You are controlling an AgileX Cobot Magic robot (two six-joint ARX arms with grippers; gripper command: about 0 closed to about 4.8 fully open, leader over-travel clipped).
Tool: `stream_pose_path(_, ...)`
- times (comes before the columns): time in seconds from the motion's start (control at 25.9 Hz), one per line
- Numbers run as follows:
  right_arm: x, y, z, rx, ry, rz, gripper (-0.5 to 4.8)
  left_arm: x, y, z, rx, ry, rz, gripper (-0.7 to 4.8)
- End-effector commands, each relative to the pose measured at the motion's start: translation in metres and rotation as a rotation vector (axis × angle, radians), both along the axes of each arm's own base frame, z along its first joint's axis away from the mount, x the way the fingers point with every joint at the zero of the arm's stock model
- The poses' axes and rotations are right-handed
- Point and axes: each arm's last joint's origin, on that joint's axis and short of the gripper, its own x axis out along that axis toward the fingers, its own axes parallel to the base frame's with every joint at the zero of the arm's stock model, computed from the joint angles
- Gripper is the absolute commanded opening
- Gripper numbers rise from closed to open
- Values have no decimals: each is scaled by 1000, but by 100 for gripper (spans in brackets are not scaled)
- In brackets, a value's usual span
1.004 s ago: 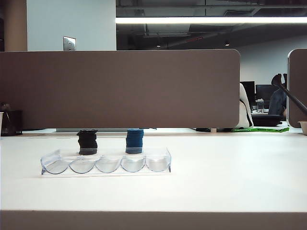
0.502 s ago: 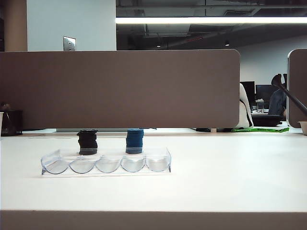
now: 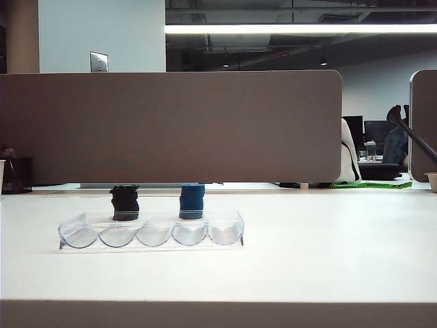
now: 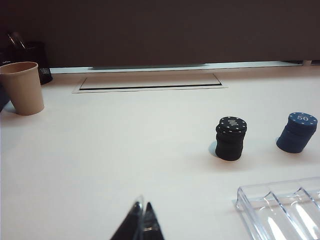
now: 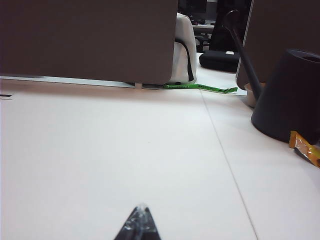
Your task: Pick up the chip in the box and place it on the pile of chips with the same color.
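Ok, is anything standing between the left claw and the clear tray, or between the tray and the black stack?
Nothing visible. The left claw, shut, has only table before the tray. The black stack stands just behind it, with the blue stack apart alongside. The right claw, shut, hangs over table elsewhere.

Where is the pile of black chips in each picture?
Exterior view: black chip pile stands left of centre, behind the clear box.
Left wrist view: black chip pile sits right of centre, beyond the shut left gripper.
Right wrist view: not in it.
Shared landmark: blue chip stack beside it.
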Motion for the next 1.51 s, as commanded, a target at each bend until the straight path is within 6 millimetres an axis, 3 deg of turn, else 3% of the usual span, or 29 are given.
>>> stream_pose_path(0.04, 0, 0, 1, 4, -9, -3, -5, 0, 0, 3, -6, -18, -2, -3)
stream_pose_path(1.51, 0, 0, 1, 42, -12, -1, -5, 0, 0, 2, -6, -18, -2, -3)
